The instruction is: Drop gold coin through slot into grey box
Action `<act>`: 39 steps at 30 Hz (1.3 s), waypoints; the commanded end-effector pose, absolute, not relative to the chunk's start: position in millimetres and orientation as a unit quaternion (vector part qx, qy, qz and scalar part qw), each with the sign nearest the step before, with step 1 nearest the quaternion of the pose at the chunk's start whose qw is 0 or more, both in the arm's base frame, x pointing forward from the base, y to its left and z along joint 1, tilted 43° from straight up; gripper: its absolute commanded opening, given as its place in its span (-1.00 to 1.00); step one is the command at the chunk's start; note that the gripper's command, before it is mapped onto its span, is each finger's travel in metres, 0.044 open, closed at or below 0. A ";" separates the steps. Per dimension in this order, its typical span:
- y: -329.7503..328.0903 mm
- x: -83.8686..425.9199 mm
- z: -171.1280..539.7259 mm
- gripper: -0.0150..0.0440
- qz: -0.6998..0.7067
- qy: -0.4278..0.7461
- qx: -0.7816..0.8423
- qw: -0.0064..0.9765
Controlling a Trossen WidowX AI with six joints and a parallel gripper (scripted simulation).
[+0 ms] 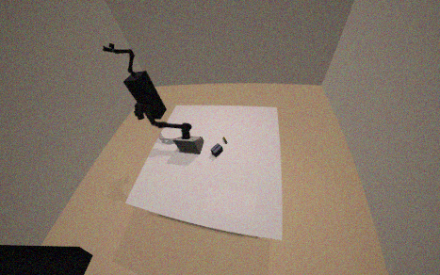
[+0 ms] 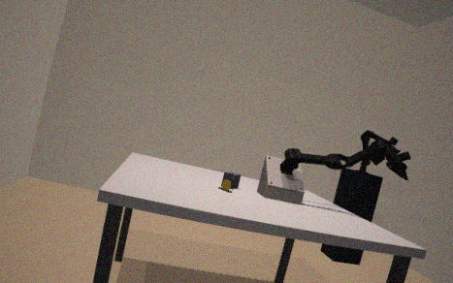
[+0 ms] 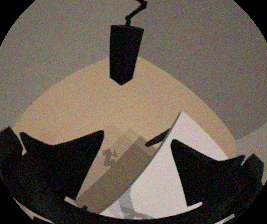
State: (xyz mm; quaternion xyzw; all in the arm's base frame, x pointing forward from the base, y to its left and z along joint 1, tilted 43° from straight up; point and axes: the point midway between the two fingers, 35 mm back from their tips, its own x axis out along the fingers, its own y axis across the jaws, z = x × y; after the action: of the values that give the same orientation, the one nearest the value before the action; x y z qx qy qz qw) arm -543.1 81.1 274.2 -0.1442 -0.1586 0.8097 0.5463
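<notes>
The white table is the largest furnishing, its dark legs visible in the exterior view. A tall black block with a thin bent rod above it shows in all three views; the exterior view sets it past the table's edge. The black arm rises from a wedge-shaped grey base on the table and reaches away from the small things. Its gripper has its fingers spread wide, with nothing between them, well apart from the coin. The small grey box sits on the table between the base and the holder in the top view, looking dark in this dim light. The shallow holder is a thin dark strip near the box. Smallest is the coin, upright on its edge in the holder. From the exterior it shows a rounded, dull yellow-gold face in front of part of the box; from the top it narrows to a short yellowish sliver, and the gap between it and the box becomes visible. The wrist view alone gives both fingers close up, but shows neither coin nor box.
</notes>
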 end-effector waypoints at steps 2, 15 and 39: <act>84.6 -541.8 282.0 0.69 0.814 -0.147 -0.132 0.547; 108.7 -469.9 447.8 0.05 0.835 -0.077 0.029 0.544; 122.5 -206.5 649.9 0.05 0.749 -0.001 0.350 0.562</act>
State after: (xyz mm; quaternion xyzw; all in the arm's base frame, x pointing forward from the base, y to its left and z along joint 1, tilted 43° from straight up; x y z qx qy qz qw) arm -261.5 123.1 628.5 0.3022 -0.0189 0.7735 0.5569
